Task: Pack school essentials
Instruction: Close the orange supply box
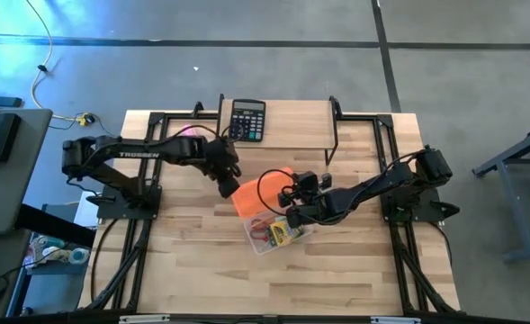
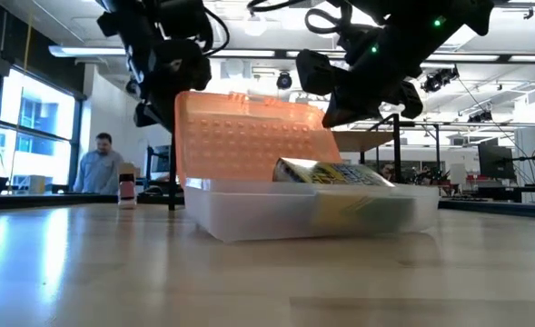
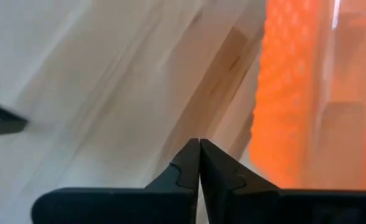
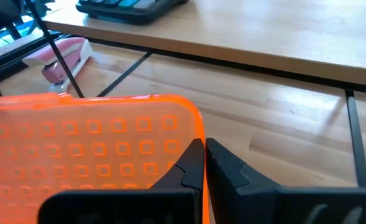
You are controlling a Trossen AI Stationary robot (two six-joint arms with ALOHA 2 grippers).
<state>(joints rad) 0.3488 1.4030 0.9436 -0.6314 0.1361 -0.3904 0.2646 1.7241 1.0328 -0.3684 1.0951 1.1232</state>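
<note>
Left gripper [image 1: 226, 184] clenched on nothing, just at nine o'clock of the orange lid [image 1: 257, 191]. Right gripper [image 1: 293, 209] pinched shut on the edge of the orange lid. Judged nearly packed: stationery [image 1: 281, 234] already inside, lid upright, not yet shut. Case near table centre, six o'clock of the black calculator [image 1: 247, 120]. Translucent tray, studded orange lid.

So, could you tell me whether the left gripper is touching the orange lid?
Cannot tell. The left gripper is shut beside the orange lid; neither the left wrist view nor the high view shows contact or a gap plainly.
</note>
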